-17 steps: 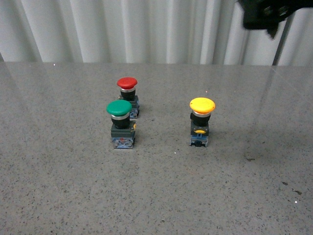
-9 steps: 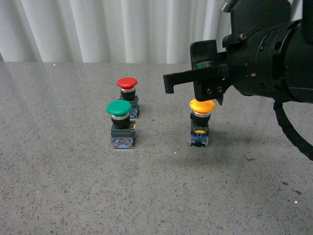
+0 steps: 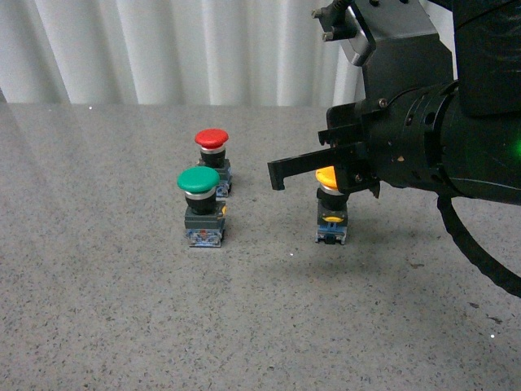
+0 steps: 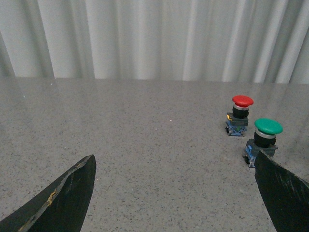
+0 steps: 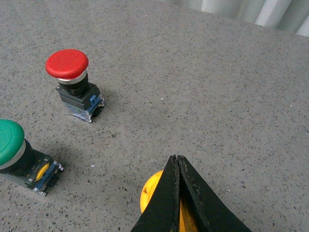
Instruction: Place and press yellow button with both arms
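Setting: grey speckled tabletop before a white curtain.
The stone-like surface (flecked dark and light) carries a soft sheen near its far edge; the pleated curtain hangs in vertical folds across the whole backdrop.

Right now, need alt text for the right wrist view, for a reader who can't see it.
The right gripper, fingers pressed together, is directly over the yellow button, hiding much of its cap. Beyond it, the red button and green button stand upright and apart on the speckled grey table.
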Robot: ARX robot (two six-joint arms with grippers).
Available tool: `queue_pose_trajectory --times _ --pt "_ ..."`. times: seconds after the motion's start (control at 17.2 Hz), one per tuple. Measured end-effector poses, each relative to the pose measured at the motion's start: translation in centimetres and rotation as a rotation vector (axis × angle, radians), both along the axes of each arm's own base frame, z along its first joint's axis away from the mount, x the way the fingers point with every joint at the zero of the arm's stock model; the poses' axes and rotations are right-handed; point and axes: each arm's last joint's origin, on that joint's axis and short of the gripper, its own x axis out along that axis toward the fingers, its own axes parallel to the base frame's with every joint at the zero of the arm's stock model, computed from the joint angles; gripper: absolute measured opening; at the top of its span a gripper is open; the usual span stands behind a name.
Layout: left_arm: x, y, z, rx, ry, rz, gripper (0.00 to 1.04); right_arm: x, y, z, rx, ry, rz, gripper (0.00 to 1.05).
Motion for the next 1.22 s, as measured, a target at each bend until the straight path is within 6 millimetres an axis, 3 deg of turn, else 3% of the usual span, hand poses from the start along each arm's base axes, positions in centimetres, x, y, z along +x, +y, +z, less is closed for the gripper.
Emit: queue_pose_trajectory --times 0.17,0.93,1.1,1.22 --pt "0.0 0.0 0.0 0.000 0.000 0.000 0.98 0.3 0.2 -1.2 -0.029 0.026 0.008 0.02" --pt "0.0 0.0 0.0 0.000 0.000 0.000 0.98 0.4 0.0 -1.7 -0.065 0.050 0.013 0.02" --pt "0.0 0.0 0.0 0.000 0.000 0.000 0.98 0.4 -0.1 -0.8 -0.017 -0.024 -0.014 0.02" --pt "0.0 0.0 0.0 0.000 0.000 0.000 0.98 0.2 -0.3 2.1 0.116 -0.177 -0.049 0.02"
